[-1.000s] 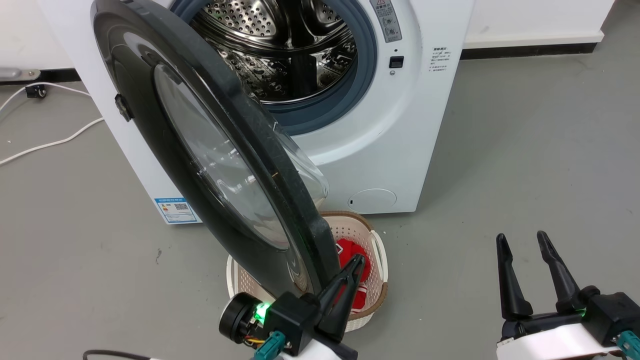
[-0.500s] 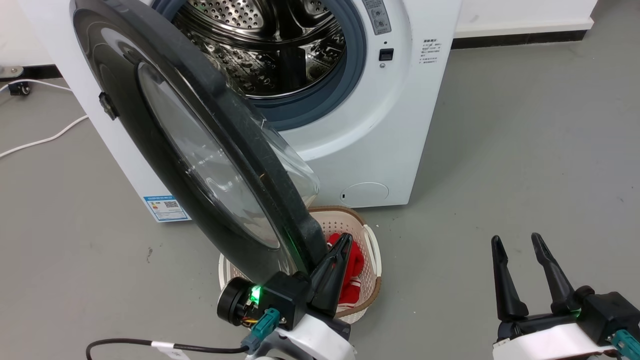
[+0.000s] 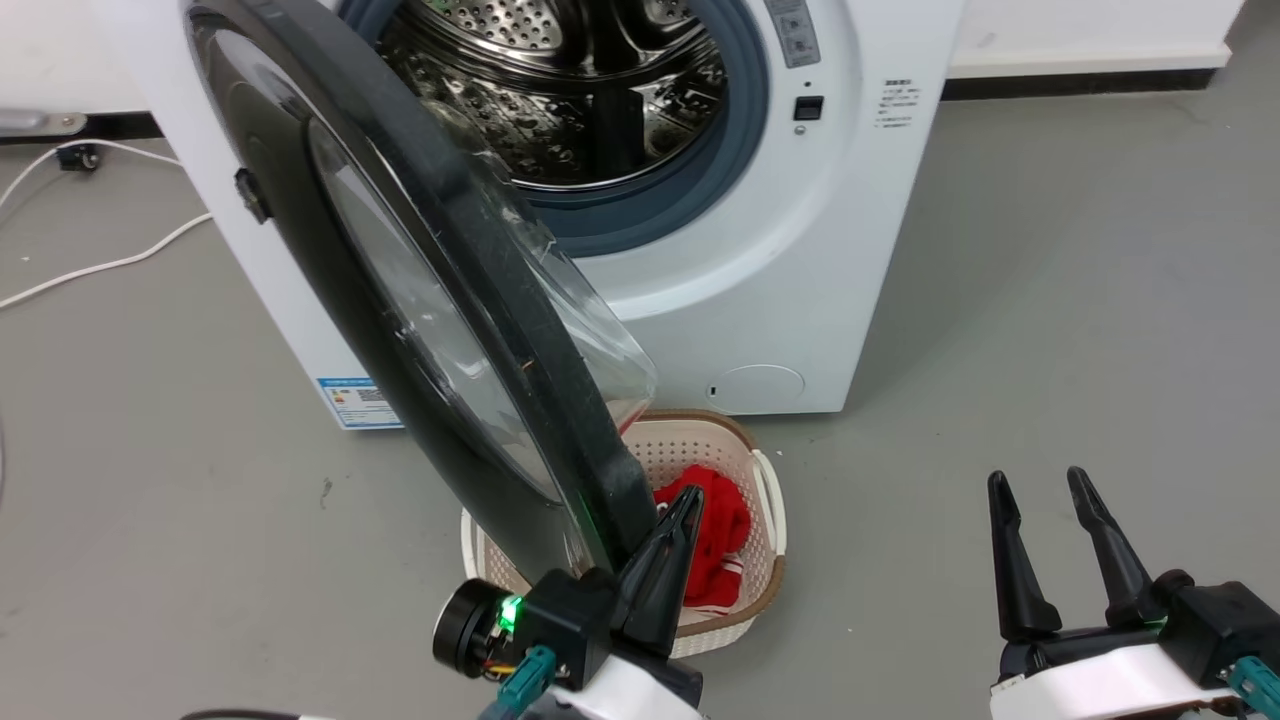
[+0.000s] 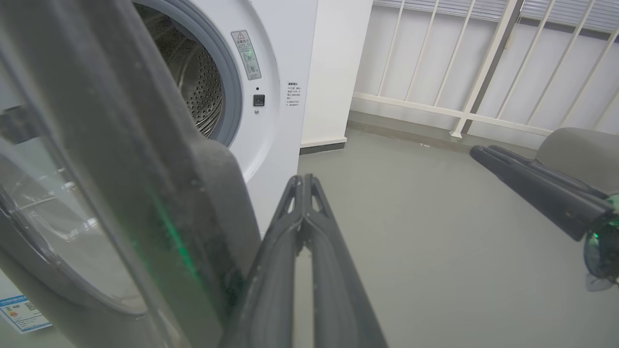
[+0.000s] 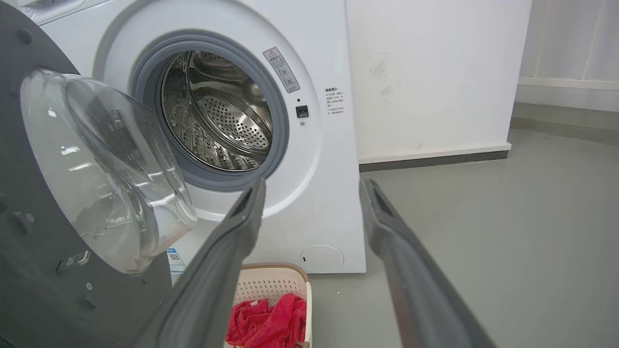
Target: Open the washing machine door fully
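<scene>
pushing the washing machine door (image 3: 520,330) wider: left gripper (image 3: 688,500), closed on nothing, rests by its rim, lower centre; next, sweep it leftward. right gripper (image 3: 1040,485) gapes, idle.

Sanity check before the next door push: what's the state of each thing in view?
Door: open, swung well off the drum; full stop unclear.
Drum: exposed, looks empty.
Basket: upright on floor, partly under the door.
Red cloth: bunched inside the basket.
Left end effector: shut, empty, beside the door's rim.
Right end effector: open, empty, away from the door.
</scene>
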Available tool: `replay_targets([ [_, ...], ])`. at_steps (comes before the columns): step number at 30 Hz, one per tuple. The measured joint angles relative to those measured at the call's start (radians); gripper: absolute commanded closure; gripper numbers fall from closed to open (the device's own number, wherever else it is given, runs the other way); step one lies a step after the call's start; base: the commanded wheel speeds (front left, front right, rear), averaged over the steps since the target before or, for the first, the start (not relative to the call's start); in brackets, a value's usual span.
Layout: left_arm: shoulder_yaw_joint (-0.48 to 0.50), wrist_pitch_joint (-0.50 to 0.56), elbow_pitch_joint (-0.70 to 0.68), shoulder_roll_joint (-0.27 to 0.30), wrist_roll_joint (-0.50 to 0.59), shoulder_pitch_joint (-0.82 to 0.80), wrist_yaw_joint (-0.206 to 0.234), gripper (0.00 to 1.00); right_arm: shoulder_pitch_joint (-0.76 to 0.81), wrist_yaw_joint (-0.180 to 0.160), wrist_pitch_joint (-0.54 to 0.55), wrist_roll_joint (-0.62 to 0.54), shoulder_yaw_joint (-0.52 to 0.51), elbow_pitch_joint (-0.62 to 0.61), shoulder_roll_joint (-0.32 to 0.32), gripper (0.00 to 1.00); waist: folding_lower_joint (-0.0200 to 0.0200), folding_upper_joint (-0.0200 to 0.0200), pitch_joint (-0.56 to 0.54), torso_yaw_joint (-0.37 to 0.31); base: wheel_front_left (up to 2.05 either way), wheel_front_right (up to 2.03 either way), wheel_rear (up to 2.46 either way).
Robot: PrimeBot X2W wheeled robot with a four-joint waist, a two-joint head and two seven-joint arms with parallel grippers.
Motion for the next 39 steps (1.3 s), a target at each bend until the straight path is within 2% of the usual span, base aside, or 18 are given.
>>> replay_targets([
  [8, -0.002, -0.002, -0.079, 0.027, 0.017, 0.095, 0.057, 1.00, 0.010, 0.000, 0.040, -0.021, -0.019, -0.032, 0.000, 0.00, -0.0001, 0.0000, 0.000, 0.080, 0.00, 0.00, 0.00],
  [16, 0.028, -0.002, -0.158, 0.054, 0.018, 0.180, 0.116, 1.00, 0.029, 0.000, 0.066, -0.035, -0.037, -0.068, 0.001, 0.00, 0.0000, 0.0000, 0.010, 0.194, 0.00, 0.00, 0.00],
  [21, 0.066, -0.011, -0.187, 0.071, 0.017, 0.217, 0.155, 1.00, 0.032, 0.000, 0.078, -0.041, -0.041, -0.080, 0.001, 0.00, 0.0000, 0.0000, 0.017, 0.270, 0.00, 0.00, 0.00],
  [27, 0.131, -0.031, -0.181, 0.108, 0.008, 0.227, 0.178, 1.00, 0.033, 0.000, 0.092, -0.042, -0.038, -0.094, 0.001, 0.00, 0.0000, 0.0000, 0.022, 0.343, 0.00, 0.00, 0.00],
  [31, 0.180, -0.039, -0.171, 0.126, -0.007, 0.223, 0.193, 1.00, 0.033, 0.000, 0.100, -0.045, -0.031, -0.097, 0.001, 0.00, 0.0000, 0.0000, 0.021, 0.363, 0.00, 0.00, 0.00],
  [39, 0.332, -0.088, -0.128, 0.161, -0.093, 0.167, 0.205, 1.00, 0.030, 0.000, 0.113, -0.050, -0.022, -0.113, 0.001, 0.00, 0.0000, 0.0000, 0.040, 0.350, 0.00, 0.00, 0.00],
])
